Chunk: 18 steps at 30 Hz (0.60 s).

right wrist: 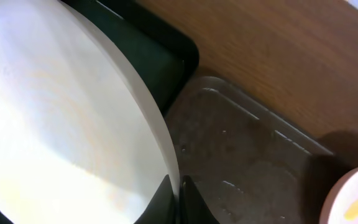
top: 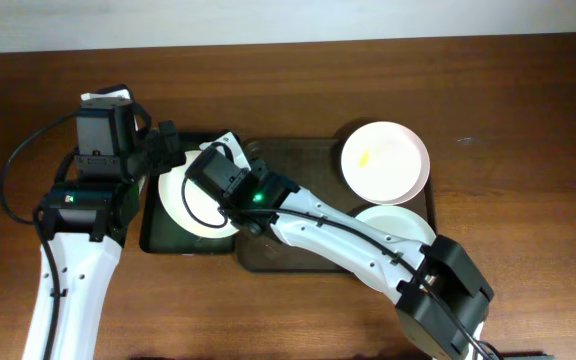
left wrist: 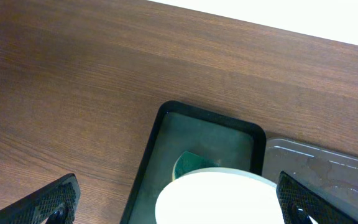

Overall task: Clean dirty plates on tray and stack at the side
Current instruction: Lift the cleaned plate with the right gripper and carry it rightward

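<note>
My right gripper [top: 218,168] is shut on the rim of a white plate [top: 190,208] and holds it tilted over the black tray [top: 151,240]. In the right wrist view the fingers [right wrist: 176,200] pinch the edge of this plate [right wrist: 61,124]. My left gripper [top: 166,150] is open at the plate's far left side. In the left wrist view its fingers [left wrist: 176,205] stand wide on either side of the plate [left wrist: 216,196]. Two more plates lie at the right end of the brown tray [top: 298,160]: one with a yellow smudge [top: 385,160], one partly under my right arm [top: 398,222].
A green sponge [left wrist: 191,165] lies in the black tray [left wrist: 160,127], partly hidden by the held plate. The brown tray [left wrist: 319,171] sits right beside it. In the right wrist view the smudged plate [right wrist: 356,199] shows at the lower right. Bare wooden table surrounds both trays.
</note>
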Each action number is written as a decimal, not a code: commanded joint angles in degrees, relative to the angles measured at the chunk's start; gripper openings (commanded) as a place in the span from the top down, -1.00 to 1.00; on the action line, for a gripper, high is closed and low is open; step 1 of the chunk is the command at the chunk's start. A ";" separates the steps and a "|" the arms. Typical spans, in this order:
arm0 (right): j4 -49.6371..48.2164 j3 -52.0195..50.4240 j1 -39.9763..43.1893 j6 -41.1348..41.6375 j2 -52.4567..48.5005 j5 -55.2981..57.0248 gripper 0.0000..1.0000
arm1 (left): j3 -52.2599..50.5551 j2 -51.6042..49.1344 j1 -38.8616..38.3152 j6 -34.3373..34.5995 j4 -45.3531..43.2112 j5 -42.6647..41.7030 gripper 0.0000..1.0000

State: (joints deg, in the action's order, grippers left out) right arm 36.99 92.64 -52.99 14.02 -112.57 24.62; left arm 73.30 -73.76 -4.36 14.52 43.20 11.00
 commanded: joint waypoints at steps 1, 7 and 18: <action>0.09 1.18 -1.22 -0.33 0.79 2.93 0.92 | 0.09 -0.15 0.13 -0.07 -0.02 0.81 -0.99; 0.50 1.18 -6.23 -1.84 2.67 12.15 0.92 | 0.09 -0.15 0.13 -0.07 -0.02 0.81 -0.99; -1.99 1.38 -9.79 -5.22 2.97 22.82 0.92 | 0.09 -0.15 0.13 -0.07 -0.02 0.81 -0.99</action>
State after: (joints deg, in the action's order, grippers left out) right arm 35.86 92.64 -62.63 10.31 -112.42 45.01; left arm 73.30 -73.76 -4.36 14.52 43.20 11.00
